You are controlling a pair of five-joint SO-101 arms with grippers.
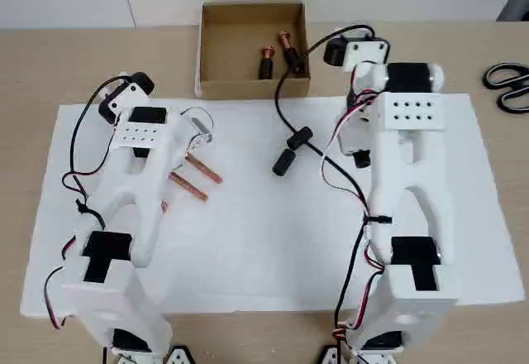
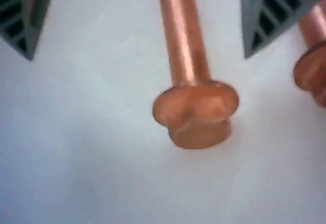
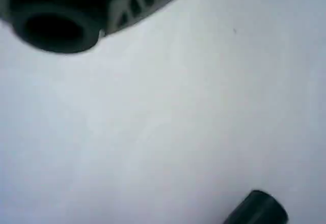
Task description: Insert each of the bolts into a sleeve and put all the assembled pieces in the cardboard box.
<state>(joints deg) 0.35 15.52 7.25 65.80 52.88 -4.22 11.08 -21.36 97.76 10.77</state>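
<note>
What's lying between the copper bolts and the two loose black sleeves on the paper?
Nothing; the high view shows bare white paper there.

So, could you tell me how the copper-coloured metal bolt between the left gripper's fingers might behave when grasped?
The copper-coloured metal bolt looks rigid and should not bend in the open left gripper. Its smooth round shank lies flat on the white paper, so a sideways nudge may roll it, though the wider head probably makes it curve. The glossy surface might slip.

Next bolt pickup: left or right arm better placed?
Left. The left gripper, open, straddles a copper bolt on the white sheet; the right gripper sits across the sheet, nearer the black sleeves.
</note>
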